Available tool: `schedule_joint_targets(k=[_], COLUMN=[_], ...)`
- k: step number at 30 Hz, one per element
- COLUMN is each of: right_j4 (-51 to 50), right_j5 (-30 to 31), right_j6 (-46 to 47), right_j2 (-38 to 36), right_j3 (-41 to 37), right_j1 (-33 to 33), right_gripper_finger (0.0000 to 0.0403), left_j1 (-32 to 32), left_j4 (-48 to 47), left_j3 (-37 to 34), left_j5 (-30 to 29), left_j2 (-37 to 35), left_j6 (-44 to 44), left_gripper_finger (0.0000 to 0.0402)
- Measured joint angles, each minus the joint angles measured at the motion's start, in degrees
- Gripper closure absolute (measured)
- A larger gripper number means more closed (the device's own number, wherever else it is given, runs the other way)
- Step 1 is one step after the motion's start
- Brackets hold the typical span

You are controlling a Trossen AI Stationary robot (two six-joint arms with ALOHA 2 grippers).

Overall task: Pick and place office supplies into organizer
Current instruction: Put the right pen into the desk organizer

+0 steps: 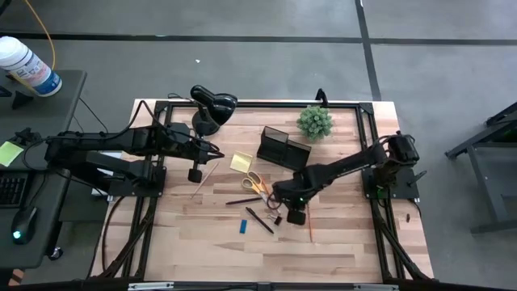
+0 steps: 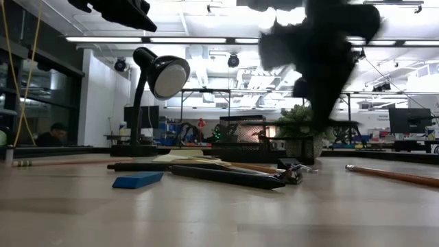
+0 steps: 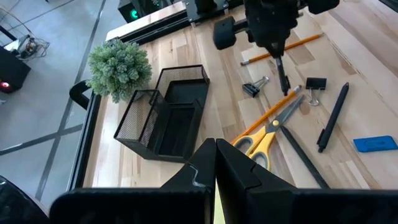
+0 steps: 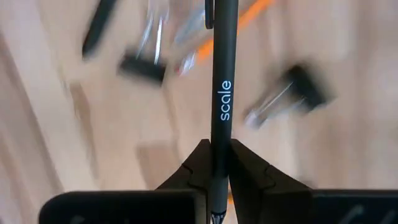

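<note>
From above, the lamp (image 1: 212,105) and plant (image 1: 314,121) stand at the table's (image 1: 339,242) far edge, the organizer (image 1: 283,148) between them. The right gripper (image 1: 284,196) hangs over scissors (image 1: 255,183) and binder clips; the left gripper (image 1: 216,151) waits by the lamp, fingers together and empty. Low down, a blue block (image 2: 137,180) lies on the wood before a workshop. The right wrist shows fingers (image 4: 245,168) clamped on a black pen (image 4: 222,87), well apart from the organizer.

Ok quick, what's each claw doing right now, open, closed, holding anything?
Left claw: closed, holding nothing, hovering near the lamp.
Right claw: closed on a black pen, above the scissors and clips.
</note>
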Motion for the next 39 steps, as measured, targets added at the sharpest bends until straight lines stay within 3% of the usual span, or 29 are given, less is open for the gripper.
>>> schedule_joint_targets(k=[8, 14, 21, 26, 33, 39], right_j4=[-5.12, -11.28, -27.48, -35.59, -38.56, -42.26], right_j5=[16.01, 16.69, 9.90, -1.28, -18.71, -18.35], right_j6=[-4.45, -8.53, -13.85, -12.44, -9.09, -12.18], right_j2=[0.00, -0.02, -0.02, -0.07, 4.81, 11.34], right_j3=[9.40, 13.27, 24.78, 31.62, 33.96, 37.11], right_j1=[-8.16, -17.29, -26.50, -32.56, -36.23, -36.68], right_gripper_finger=[0.0375, 0.0375, 0.0375, 0.0375, 0.0375, 0.0374], left_j1=[0.00, 0.00, 0.00, 0.00, 0.00, 0.01], left_j4=[-0.04, -0.17, -1.07, -0.61, 0.63, 0.62], left_j3=[0.00, 0.00, 0.00, -0.02, -0.02, -0.02], left_j5=[0.00, 0.43, 0.44, 0.06, -1.01, -1.55], left_j2=[0.00, 0.00, 0.00, 0.00, 0.00, 0.00], left_j6=[1.14, 0.90, 0.91, 1.08, 1.51, 1.50], left_gripper_finger=[0.0401, 0.0401, 0.0401, 0.0401, 0.0401, 0.0401])
